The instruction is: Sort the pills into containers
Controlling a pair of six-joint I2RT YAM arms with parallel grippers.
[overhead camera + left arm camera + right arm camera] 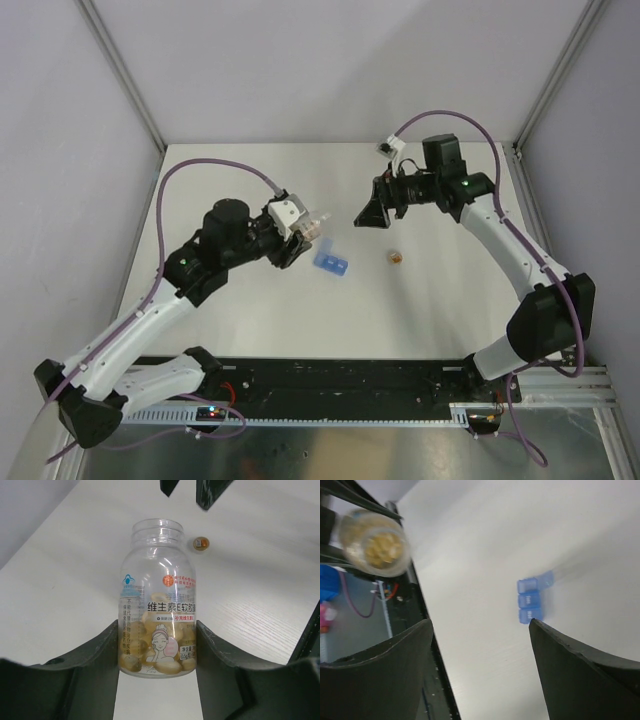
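My left gripper is shut on a clear, uncapped pill bottle and holds it tilted above the table, just left of the pill box. The left wrist view shows the bottle with yellow softgel pills lying at its base, between my fingers. The light-blue pill box lies on the table and also shows, blurred, in the right wrist view. My right gripper is open and empty above the table, behind and to the right of the box. The bottle's mouth faces it.
A small amber-brown cylinder stands on the table right of the pill box; it also shows in the left wrist view. White walls and metal posts close in the table at the back and sides. A black rail runs along the near edge.
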